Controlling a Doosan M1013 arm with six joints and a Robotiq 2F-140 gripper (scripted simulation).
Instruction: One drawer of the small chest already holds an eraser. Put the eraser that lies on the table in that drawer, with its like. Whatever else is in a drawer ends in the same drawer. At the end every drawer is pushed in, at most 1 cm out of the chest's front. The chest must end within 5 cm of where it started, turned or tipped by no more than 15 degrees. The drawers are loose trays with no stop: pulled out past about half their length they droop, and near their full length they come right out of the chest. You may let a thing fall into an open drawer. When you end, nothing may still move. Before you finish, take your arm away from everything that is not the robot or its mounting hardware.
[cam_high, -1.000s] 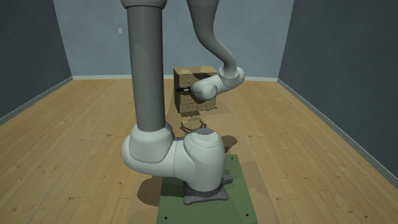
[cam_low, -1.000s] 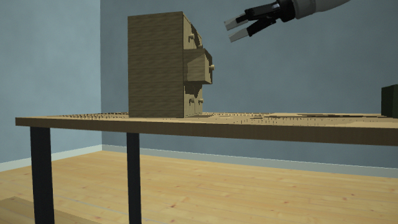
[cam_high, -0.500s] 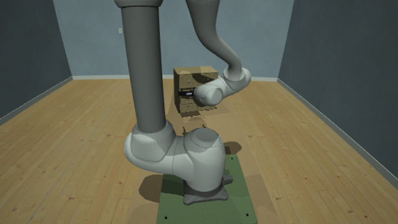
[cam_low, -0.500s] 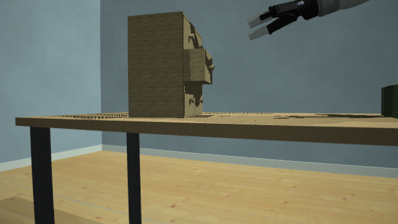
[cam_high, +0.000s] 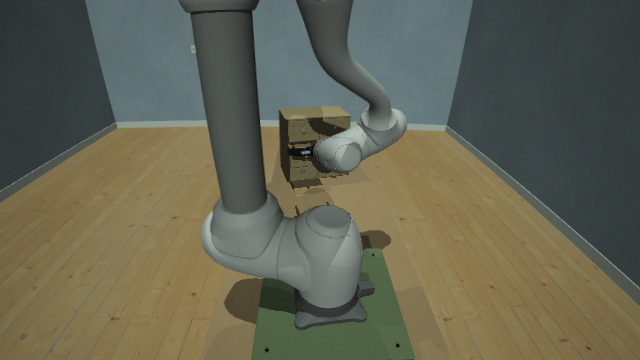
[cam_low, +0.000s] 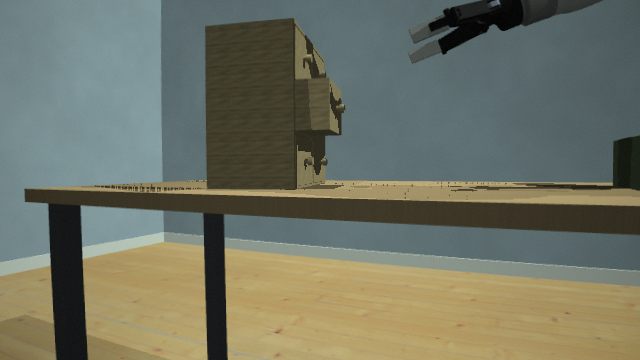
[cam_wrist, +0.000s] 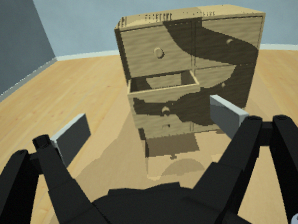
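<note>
The black gripper (cam_high: 295, 151) (cam_low: 411, 46) (cam_wrist: 148, 115) with grey pads is opened wide, nothing held, well apart from the pulled-out wooden drawer (cam_low: 320, 106) (cam_wrist: 165, 104).

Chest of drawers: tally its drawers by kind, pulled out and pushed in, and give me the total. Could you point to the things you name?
Pulled-out drawer (cam_high: 300, 161) (cam_low: 314, 105) (cam_wrist: 147, 101): 1
Pushed-in drawers (cam_high: 295, 130) (cam_low: 303, 174) (cam_wrist: 140, 47): 5
Total: 6
</note>
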